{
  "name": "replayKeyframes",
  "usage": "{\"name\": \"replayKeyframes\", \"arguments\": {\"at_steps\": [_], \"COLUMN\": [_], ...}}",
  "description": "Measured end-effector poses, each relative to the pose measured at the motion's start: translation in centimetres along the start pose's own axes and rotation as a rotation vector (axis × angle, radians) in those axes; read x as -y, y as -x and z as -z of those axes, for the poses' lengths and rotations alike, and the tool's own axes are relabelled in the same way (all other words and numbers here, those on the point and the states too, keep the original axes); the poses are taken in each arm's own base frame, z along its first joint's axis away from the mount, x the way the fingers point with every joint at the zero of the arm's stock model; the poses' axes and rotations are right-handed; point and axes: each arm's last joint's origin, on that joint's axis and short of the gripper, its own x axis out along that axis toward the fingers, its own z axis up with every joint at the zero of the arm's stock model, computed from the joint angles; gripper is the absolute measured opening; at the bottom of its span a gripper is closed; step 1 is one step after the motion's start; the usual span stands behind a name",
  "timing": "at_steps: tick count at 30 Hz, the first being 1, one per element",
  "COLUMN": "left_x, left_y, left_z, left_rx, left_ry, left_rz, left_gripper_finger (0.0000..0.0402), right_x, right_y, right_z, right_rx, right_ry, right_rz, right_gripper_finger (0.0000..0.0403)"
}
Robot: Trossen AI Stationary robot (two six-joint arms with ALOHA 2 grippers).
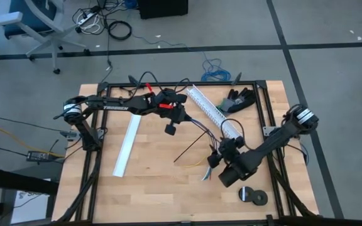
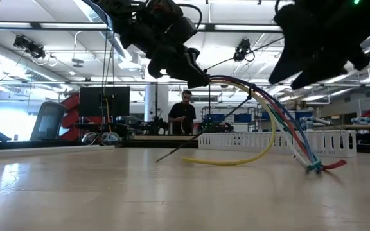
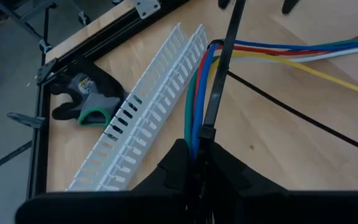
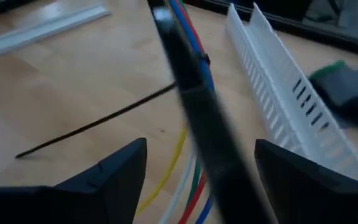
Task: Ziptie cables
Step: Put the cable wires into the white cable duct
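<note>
- We've got the left gripper (image 3: 197, 163) with fingers clamped on the cables (image 3: 194, 118).
- Right gripper (image 4: 194, 180) fingers spread.
- Those wires look floppy and light; grab near the ziptie (image 3: 219, 74).

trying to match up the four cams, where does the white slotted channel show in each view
High view: white slotted channel runs diagonally at upper centre-right of the table.
Low view: it lies across the far table edge, behind the cables.
Left wrist view: a diagonal band at left-centre.
Right wrist view: upper right.
Shared landmark: the dark glove with green trim lies beside it.
</note>
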Motion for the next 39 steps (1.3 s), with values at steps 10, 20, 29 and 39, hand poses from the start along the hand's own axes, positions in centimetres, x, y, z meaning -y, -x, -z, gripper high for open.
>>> {"name": "replayKeyframes", "arguments": {"at_steps": [10, 20, 29, 39], "left_x": [0.0, 0.0, -0.1, -0.4], "left_y": [0.0, 0.0, 0.0, 0.0], "left_z": [0.0, 0.0, -0.2, -0.6], "left_rx": [-0.002, 0.003, 0.017, 0.055], "left_ry": [0.003, 0.007, 0.001, -0.012], "left_rz": [0.002, 0.000, -0.017, -0.050], "left_gripper_finger": [0.0041, 0.0041, 0.0041, 0.0041], "right_x": [5.0, 8.6, 8.7, 6.8], "right_y": [-0.1, -3.3, -7.0, -9.4], "right_z": [-1.4, -2.1, -1.9, -0.9], "right_rx": [-0.092, -0.029, -0.138, -0.148], "right_ry": [-0.021, -0.178, -0.157, -0.163], "right_rz": [-0.142, -0.561, -0.557, -0.627], "right_gripper_finger": [0.0264, 0.0253, 0.0237, 0.0184]}}
